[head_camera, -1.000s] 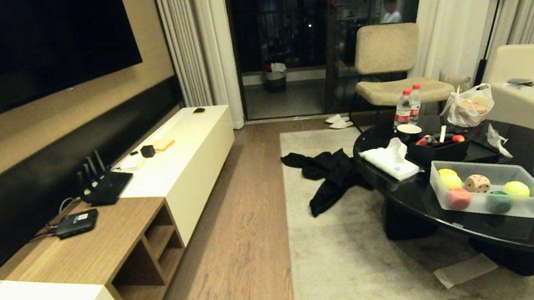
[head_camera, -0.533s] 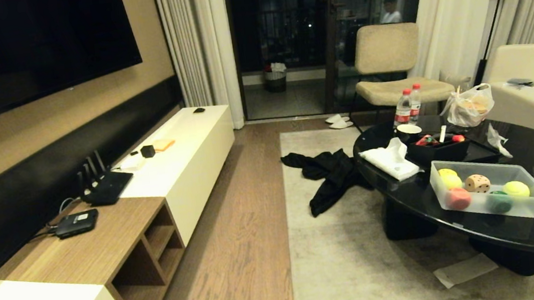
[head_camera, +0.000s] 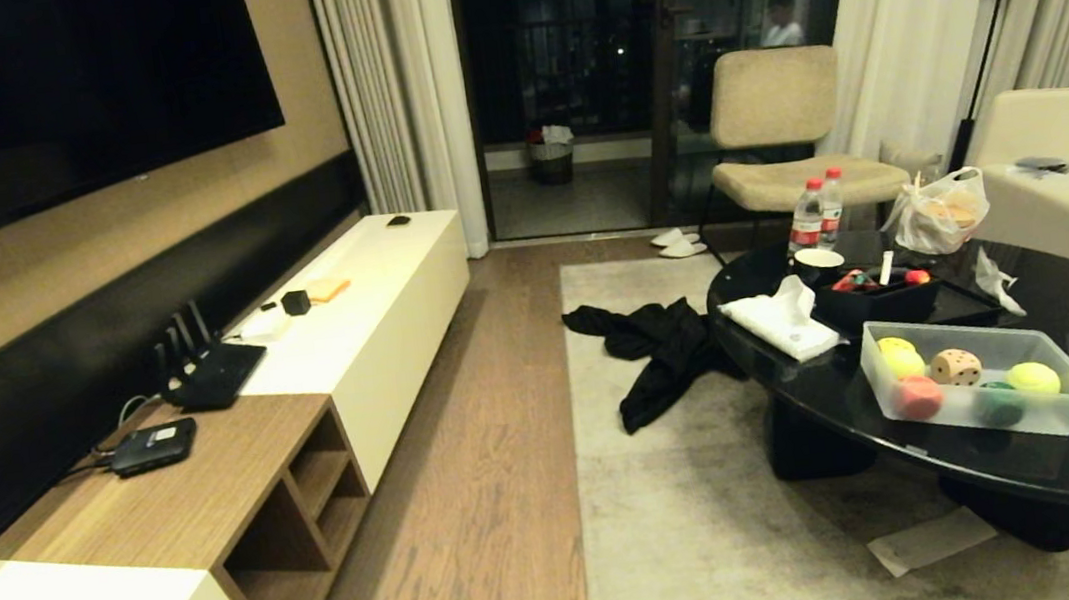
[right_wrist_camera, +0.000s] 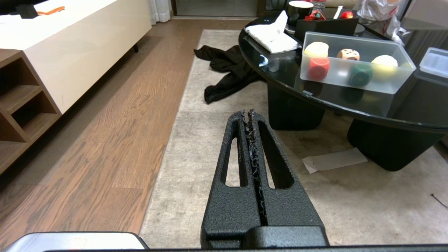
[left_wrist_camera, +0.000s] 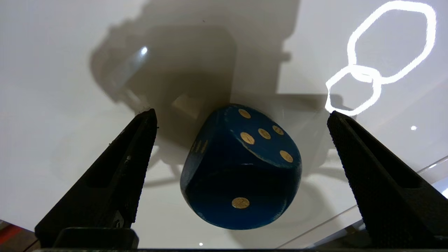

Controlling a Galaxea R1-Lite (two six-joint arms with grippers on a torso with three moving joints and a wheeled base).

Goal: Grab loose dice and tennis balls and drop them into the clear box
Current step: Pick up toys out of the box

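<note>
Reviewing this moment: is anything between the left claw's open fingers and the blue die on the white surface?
Nothing visible. In the left wrist view the left claw is open, and the blue die sits on the white surface between the fingers, with clear gaps on both sides.

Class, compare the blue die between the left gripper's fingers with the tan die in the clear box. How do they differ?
The blue die has gold pips; the tan die has dark pips. The blue die lies loose on a glossy white surface; the tan die sits inside the clear box. Both are rounded-corner cubes.
</note>
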